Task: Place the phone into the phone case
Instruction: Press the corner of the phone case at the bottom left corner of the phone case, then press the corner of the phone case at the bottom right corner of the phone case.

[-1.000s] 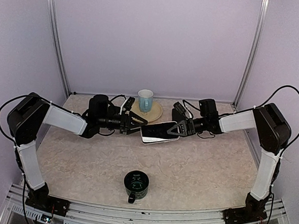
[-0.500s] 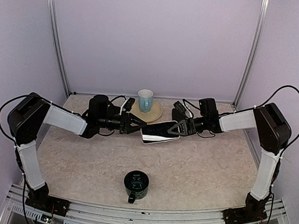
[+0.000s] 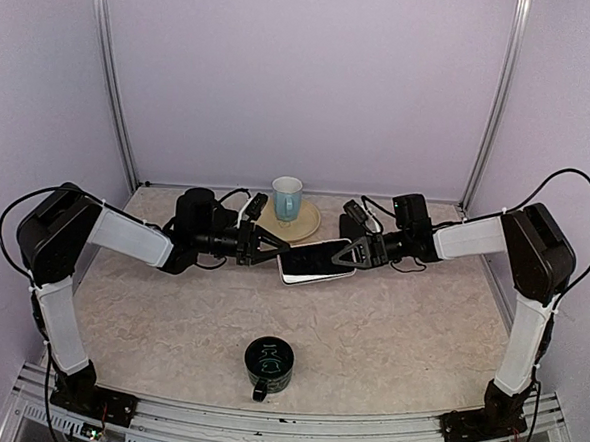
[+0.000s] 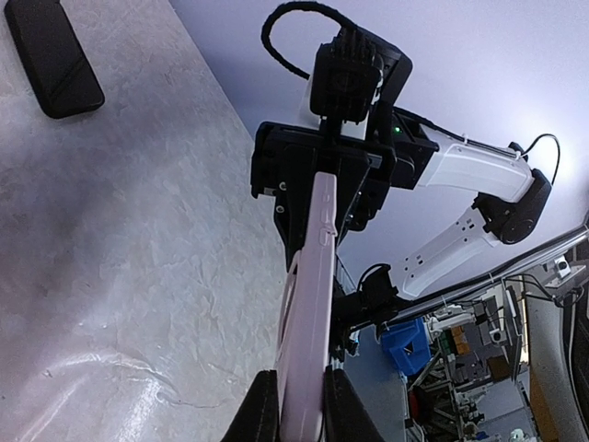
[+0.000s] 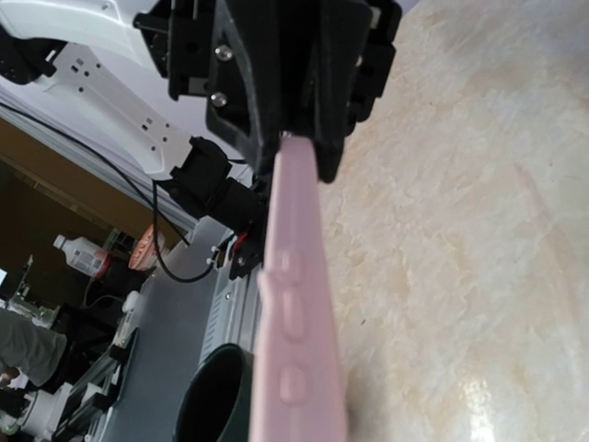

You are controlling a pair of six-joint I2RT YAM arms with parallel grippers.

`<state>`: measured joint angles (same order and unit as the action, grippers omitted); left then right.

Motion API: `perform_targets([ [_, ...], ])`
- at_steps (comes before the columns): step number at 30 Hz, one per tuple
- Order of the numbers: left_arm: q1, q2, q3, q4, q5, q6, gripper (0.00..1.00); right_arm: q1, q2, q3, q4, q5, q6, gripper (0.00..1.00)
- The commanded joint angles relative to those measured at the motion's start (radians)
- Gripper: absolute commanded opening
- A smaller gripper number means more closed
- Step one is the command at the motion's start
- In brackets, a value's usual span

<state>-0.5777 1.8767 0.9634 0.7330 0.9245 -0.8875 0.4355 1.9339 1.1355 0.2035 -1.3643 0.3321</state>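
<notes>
Phone case (image 3: 315, 264) first: you have the pink case lifted off the table (image 3: 419, 329), near the middle of its far half, strung between your two arms. From both wrist cameras it shows edge-on, a thin pink strip with its side buttons visible from the right wrist. Your left gripper (image 3: 273, 248) has its fingers (image 4: 262, 410) pinched narrow on the case's left end, one on each face. Your right gripper (image 3: 345, 254) clamps the opposite end, its jaws tight on the edge as seen from the left wrist. The phone (image 4: 52, 57) is in the case; a separate black slab lies flat on the table, apart from the case, and you only see that slab clearly from the left wrist, up in the corner of that view. In the overhead view the phone's glossy black screen shows within the case's pale rim. Behind the case, a pale blue mug (image 3: 286, 196) stands on a round plate (image 3: 310, 224) by the back wall. Nearer you, a dark green mug (image 3: 268, 364) sits upright, well apart from the case.
</notes>
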Motion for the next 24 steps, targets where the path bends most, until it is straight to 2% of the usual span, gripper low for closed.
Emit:
perform_targets([
  [1, -0.017, 0.002, 0.001, 0.018, 0.005, 0.018, 0.0, -0.004, -0.049, 0.039, -0.018, 0.037, -0.047, 0.0],
  [4, -0.02, -0.013, 0.016, -0.063, -0.032, 0.082, 0.0, -0.004, -0.046, 0.062, -0.089, 0.072, -0.092, 0.0],
  [7, -0.028, -0.026, 0.034, -0.127, -0.052, 0.13, 0.12, -0.004, -0.051, 0.07, -0.109, 0.113, -0.089, 0.0],
  [9, -0.034, -0.032, 0.037, -0.139, -0.057, 0.139, 0.24, -0.004, -0.054, 0.075, -0.108, 0.125, -0.081, 0.0],
  [13, -0.038, -0.032, 0.035, -0.119, -0.056, 0.128, 0.41, -0.004, -0.078, 0.054, -0.025, 0.113, -0.026, 0.0],
  [17, -0.032, -0.03, 0.011, -0.057, -0.045, 0.09, 0.53, -0.006, -0.1, 0.048, 0.016, 0.104, 0.004, 0.0],
  [24, -0.035, -0.02, 0.002, -0.013, -0.023, 0.059, 0.54, -0.018, -0.126, 0.02, 0.135, 0.096, 0.102, 0.0],
])
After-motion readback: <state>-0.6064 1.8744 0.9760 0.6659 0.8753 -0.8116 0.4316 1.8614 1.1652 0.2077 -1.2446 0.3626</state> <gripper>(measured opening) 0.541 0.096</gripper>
